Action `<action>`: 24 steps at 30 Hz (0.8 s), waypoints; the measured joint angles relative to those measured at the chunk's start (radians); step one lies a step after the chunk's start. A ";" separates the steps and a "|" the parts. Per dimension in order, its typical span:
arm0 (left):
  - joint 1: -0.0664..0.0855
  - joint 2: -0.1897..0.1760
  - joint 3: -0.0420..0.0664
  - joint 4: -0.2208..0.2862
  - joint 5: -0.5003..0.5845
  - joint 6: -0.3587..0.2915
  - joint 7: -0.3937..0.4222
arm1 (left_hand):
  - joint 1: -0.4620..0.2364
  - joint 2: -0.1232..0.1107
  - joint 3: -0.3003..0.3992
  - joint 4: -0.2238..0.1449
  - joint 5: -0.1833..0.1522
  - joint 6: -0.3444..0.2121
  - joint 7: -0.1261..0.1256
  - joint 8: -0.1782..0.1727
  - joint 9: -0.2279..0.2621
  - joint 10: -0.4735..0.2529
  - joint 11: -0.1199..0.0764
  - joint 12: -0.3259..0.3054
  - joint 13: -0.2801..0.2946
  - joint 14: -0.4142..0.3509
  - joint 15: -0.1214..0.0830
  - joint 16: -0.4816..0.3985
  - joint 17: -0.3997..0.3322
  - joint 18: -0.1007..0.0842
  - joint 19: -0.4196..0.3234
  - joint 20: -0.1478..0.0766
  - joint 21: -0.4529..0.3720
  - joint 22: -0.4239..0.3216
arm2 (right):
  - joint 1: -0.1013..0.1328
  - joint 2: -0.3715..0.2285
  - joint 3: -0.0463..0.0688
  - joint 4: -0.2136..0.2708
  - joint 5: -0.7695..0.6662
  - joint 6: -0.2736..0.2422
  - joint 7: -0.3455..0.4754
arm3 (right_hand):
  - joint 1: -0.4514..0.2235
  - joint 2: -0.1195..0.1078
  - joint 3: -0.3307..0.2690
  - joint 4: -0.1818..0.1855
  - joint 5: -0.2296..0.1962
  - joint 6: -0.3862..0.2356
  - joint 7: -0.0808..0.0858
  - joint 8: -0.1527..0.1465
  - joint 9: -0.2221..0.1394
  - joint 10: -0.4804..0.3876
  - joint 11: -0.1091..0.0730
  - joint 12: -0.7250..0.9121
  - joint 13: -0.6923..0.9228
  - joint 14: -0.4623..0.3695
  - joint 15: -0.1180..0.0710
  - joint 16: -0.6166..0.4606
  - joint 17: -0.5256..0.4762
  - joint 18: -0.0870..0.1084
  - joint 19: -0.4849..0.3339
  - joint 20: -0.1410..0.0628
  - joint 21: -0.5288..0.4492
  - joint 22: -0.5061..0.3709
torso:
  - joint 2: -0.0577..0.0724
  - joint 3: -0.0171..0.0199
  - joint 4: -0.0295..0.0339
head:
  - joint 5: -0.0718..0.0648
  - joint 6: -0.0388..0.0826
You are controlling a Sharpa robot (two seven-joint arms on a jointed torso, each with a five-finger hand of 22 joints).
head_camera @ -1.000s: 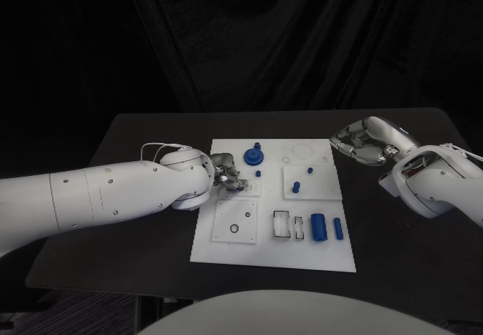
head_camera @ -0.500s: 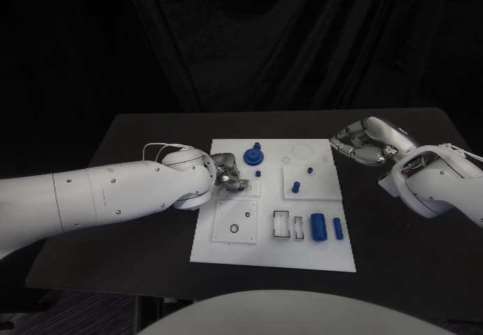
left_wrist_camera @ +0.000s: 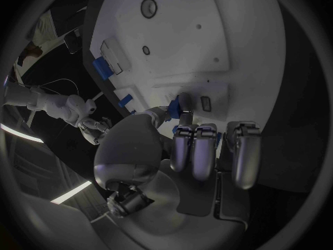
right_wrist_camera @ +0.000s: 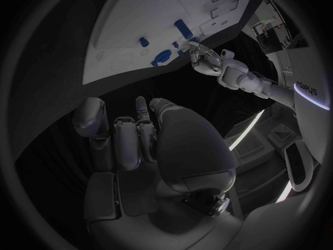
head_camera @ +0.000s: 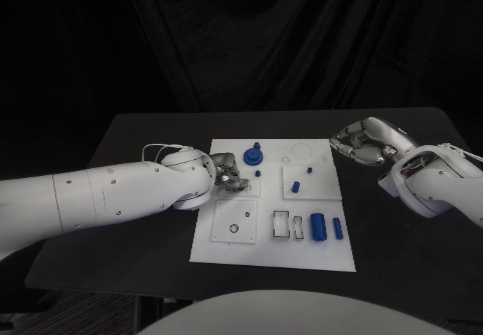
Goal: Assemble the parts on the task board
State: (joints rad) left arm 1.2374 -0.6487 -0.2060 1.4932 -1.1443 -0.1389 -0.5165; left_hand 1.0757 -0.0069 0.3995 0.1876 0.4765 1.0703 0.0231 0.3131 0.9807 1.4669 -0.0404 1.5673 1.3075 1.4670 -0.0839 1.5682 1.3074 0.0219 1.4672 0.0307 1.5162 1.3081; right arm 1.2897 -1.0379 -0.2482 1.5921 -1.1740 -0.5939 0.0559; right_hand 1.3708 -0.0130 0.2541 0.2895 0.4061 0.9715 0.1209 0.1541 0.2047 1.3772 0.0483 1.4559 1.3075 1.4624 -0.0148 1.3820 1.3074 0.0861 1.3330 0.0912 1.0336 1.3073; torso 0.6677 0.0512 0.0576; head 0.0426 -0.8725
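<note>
The white task board (head_camera: 271, 251) lies mid-table, also seen in the left wrist view (left_wrist_camera: 208, 39). My left hand (head_camera: 228, 176) hovers over the board's upper left, by a small raised plate (head_camera: 248, 188). In its wrist view, the left hand (left_wrist_camera: 201, 150) pinches a small blue part (left_wrist_camera: 179, 105) at its fingertips, close to the board. My right hand (head_camera: 362, 142) hangs off the board's right edge, with its fingers curled in on nothing (right_wrist_camera: 139, 139). On the board sit a blue round part with a knob (head_camera: 253, 155), short pegs (head_camera: 296, 186) and a thick blue cylinder (head_camera: 318, 227).
White slotted blocks (head_camera: 288, 225) stand beside the cylinder, with a thinner blue pin (head_camera: 338, 229) to its right. A square plate with a ring hole (head_camera: 234, 222) lies at the lower left. Bare black table (head_camera: 403, 244) surrounds the board.
</note>
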 measured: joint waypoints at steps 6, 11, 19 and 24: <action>-0.001 0.001 0.001 -0.001 0.000 0.000 0.002 | 0.000 0.000 0.000 0.000 -0.004 0.000 0.000 0.000 0.000 0.000 0.000 0.000 0.000 0.000 0.000 0.000 0.000 0.000 0.000 0.000 0.000 0.000 | 0.000 0.000 0.000 0.000 0.000 0.002 -0.002 | 0.004 -0.004 0.000 0.000 0.000 0.000 0.000 0.000 -0.001 0.000 0.000 0.000 0.000 0.000 0.000 0.000 0.000 0.000 0.000 0.000 0.000 0.001 | 0.000 0.0000 -0.0007 | 0.001 0.000; -0.003 -0.001 0.002 0.000 -0.001 0.000 0.002 | 0.000 0.000 0.000 0.000 -0.013 0.000 0.000 -0.003 0.001 0.000 0.000 0.000 0.000 0.000 0.000 0.000 0.000 0.000 0.000 0.000 0.000 0.000 | -0.001 0.000 0.000 0.000 0.000 0.005 -0.004 | 0.008 -0.008 0.010 -0.004 0.016 0.000 0.000 0.000 -0.001 0.000 0.000 0.000 0.000 0.000 0.000 0.000 0.000 0.000 0.000 0.000 0.000 0.001 | -0.001 0.0003 -0.0011 | 0.001 0.000; -0.005 -0.004 0.003 0.002 -0.002 0.000 0.003 | -0.010 -0.003 0.001 -0.002 -0.053 -0.002 -0.001 -0.007 0.006 0.000 0.000 0.000 0.000 0.000 0.000 0.000 0.000 0.000 0.000 0.000 0.000 0.000 | -0.001 0.000 0.000 0.000 0.000 0.009 -0.006 | 0.009 -0.009 0.010 -0.004 0.020 0.000 0.000 0.000 -0.002 0.000 0.000 0.000 0.000 0.000 0.000 0.000 0.000 0.000 0.000 0.000 0.000 0.001 | -0.001 0.0006 -0.0010 | 0.001 0.000; -0.006 -0.009 0.003 0.002 -0.002 -0.001 0.003 | -0.036 -0.005 -0.016 0.016 -0.158 -0.005 -0.005 -0.019 0.010 0.000 0.000 0.000 0.000 0.000 0.000 0.000 0.000 0.000 0.000 0.000 0.000 0.000 | -0.002 -0.001 0.000 0.000 0.000 0.010 -0.008 | 0.012 -0.012 0.011 -0.006 0.027 0.000 0.000 0.004 -0.002 0.000 0.000 0.000 0.000 0.000 0.000 0.000 0.000 0.000 0.000 0.000 0.000 0.001 | -0.001 0.0006 -0.0010 | 0.002 0.000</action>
State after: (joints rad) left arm 1.2317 -0.6573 -0.2027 1.4953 -1.1466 -0.1394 -0.5132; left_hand 1.0395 -0.0116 0.3831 0.2037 0.3187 1.0651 0.0177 0.2940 0.9907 1.4670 -0.0404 1.5673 1.3075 1.4670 -0.0839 1.5682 1.3073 0.0218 1.4672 0.0307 1.5162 1.3078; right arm 1.2880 -1.0386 -0.2482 1.5919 -1.1741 -0.5835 0.0483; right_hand 1.3832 -0.0253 0.2655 0.2836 0.4335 0.9715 0.1208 0.1578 0.2029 1.3772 0.0483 1.4559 1.3075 1.4624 -0.0148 1.3820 1.3073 0.0861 1.3330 0.0912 1.0336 1.3079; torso 0.6663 0.0518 0.0567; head 0.0449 -0.8725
